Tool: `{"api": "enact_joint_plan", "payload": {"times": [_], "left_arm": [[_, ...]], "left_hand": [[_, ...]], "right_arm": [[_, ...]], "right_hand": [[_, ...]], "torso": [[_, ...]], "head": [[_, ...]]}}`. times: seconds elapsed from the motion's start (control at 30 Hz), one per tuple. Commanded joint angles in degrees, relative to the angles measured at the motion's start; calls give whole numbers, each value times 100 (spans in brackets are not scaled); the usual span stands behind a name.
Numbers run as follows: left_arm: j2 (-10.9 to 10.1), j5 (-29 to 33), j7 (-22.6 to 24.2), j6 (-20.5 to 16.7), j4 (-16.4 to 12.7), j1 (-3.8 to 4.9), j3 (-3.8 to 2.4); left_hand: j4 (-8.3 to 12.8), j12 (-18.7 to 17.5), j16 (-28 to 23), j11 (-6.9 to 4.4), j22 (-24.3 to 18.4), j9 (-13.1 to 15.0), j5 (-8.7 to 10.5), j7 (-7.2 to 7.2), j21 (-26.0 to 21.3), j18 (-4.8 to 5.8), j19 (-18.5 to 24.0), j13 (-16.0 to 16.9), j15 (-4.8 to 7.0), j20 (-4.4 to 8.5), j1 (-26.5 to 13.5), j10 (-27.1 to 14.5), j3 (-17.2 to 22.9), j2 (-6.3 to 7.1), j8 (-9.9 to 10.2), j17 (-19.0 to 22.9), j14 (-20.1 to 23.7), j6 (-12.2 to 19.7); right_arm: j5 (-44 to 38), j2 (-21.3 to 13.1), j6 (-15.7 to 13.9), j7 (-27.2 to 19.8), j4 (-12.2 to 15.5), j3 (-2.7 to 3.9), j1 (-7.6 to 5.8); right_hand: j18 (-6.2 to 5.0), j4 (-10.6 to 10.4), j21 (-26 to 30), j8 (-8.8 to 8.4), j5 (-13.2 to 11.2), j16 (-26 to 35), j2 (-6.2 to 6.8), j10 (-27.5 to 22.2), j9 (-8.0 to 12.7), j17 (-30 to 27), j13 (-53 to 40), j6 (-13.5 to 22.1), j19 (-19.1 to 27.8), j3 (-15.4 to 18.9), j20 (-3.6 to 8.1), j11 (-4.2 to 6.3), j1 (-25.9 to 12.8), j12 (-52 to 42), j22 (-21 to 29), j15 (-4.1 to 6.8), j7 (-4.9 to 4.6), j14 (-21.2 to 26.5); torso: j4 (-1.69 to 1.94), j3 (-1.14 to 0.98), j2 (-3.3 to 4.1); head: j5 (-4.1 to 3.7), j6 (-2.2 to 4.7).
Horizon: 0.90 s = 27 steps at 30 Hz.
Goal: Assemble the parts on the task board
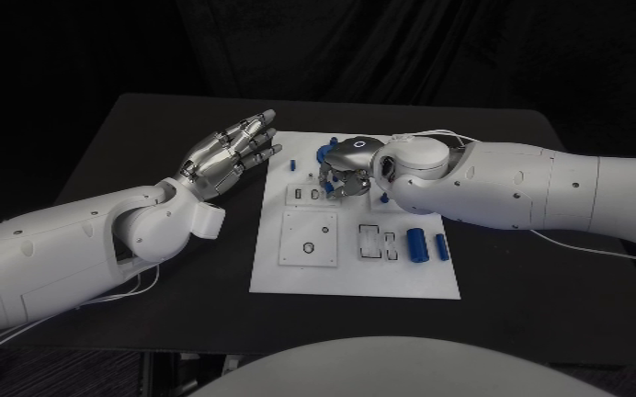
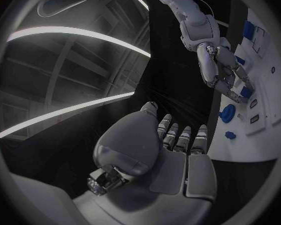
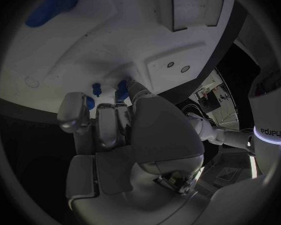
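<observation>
The white task board (image 1: 356,264) lies in the middle of the black table. My right hand (image 1: 347,165) curls down over its far part. Its fingertips (image 2: 235,87) pinch a small blue part (image 2: 245,92) that stands on the board; the same part (image 3: 122,87) shows at the fingertips in the right wrist view. My left hand (image 1: 236,153) hovers just off the board's far left edge, fingers stretched out and holding nothing. Two blue cylinders (image 1: 416,244) lie side by side on the board's near right. A round blue part (image 2: 227,113) sits near the board's far left corner.
White inset plates with slots and holes (image 1: 309,237) take up the board's near left. A further small blue piece (image 1: 294,164) sits by the board's far left edge, close to my left fingers. Bare black table (image 1: 146,140) surrounds the board.
</observation>
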<state>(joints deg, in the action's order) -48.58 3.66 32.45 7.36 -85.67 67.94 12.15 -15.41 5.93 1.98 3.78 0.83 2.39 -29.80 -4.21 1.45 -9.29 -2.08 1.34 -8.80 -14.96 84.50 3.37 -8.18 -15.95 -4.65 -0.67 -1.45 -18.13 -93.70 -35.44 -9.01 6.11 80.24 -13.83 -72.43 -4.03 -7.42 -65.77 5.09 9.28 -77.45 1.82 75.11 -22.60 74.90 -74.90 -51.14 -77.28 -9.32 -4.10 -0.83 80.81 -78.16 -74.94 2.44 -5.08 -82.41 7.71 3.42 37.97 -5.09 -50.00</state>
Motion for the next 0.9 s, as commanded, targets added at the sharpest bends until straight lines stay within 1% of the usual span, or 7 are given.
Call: {"api": "enact_joint_plan", "payload": {"times": [0.03, 0.3, 0.57, 0.7, 0.9], "left_arm": [[15, -3, 52, 72, -2, -10, -7], [15, -3, 38, 73, 7, -15, -7], [19, -3, 29, 77, 14, -21, -7], [21, -3, 24, 79, 19, -24, -7], [16, -3, 18, 76, 27, -28, -7]], "left_hand": [[2, -3, 21, -19, 4, 6, -33, -26, 12, -98, -6, 2, -6, -14, 54, -27, 30, -10, -21, -3, 6, 6], [2, -5, 20, -19, 3, 6, -33, -29, 10, -98, -4, 2, -4, -12, 54, -30, 30, -8, -20, -3, 7, 12], [2, -5, 20, -19, 3, 6, -33, -29, 10, -98, -4, 2, -4, -12, 54, -30, 30, -8, -20, -3, 7, 12], [2, -8, 17, -19, 3, 6, -31, -32, 9, -98, -3, 1, -2, -11, 53, -33, 29, -5, -20, -2, 9, 13], [2, -9, 14, -19, 3, 5, -31, -33, 9, -97, -3, 1, -2, -10, 53, -34, 28, -4, -19, -1, 12, 15]], "right_arm": [[-48, 5, 185, 143, -18, -23, 36], [-48, 8, 151, 133, -26, -23, 41], [-48, 7, 118, 118, -30, -23, 46], [-48, 7, 75, 103, -34, -23, 47], [-48, 0, -57, 58, -43, -23, 48]], "right_hand": [[-104, -3, 19, -21, -16, 23, -8, -46, 9, 303, -538, 36, 52, 22, 3, -11, -60, 35, -831, -2, -9, 46], [-108, -58, 56, -60, -181, 28, 23, -64, 17, 299, -530, 64, 61, 86, 0, -15, -144, 45, -826, -4, -10, 53], [-112, -87, 83, -87, -253, 40, 47, -103, 24, 288, -509, 99, 69, 129, -1, -17, -191, 72, -821, -5, -10, 63], [-116, -106, 108, -136, -283, 49, 58, -184, 47, 280, -465, 198, 76, 158, -2, -17, -215, 131, -817, -5, -5, 71], [-122, -126, 151, -158, -299, 70, 61, -335, 90, 262, -396, 353, 90, 191, -3, -26, -233, 234, -809, -5, -8, 89]], "torso": [[1, 0, 1], [-2, 0, 0], [-1, -1, 0], [-1, -2, -2], [-1, 0, -2]], "head": [[0, 0], [4, 0], [1, 0], [-1, 0], [2, 0]]}}
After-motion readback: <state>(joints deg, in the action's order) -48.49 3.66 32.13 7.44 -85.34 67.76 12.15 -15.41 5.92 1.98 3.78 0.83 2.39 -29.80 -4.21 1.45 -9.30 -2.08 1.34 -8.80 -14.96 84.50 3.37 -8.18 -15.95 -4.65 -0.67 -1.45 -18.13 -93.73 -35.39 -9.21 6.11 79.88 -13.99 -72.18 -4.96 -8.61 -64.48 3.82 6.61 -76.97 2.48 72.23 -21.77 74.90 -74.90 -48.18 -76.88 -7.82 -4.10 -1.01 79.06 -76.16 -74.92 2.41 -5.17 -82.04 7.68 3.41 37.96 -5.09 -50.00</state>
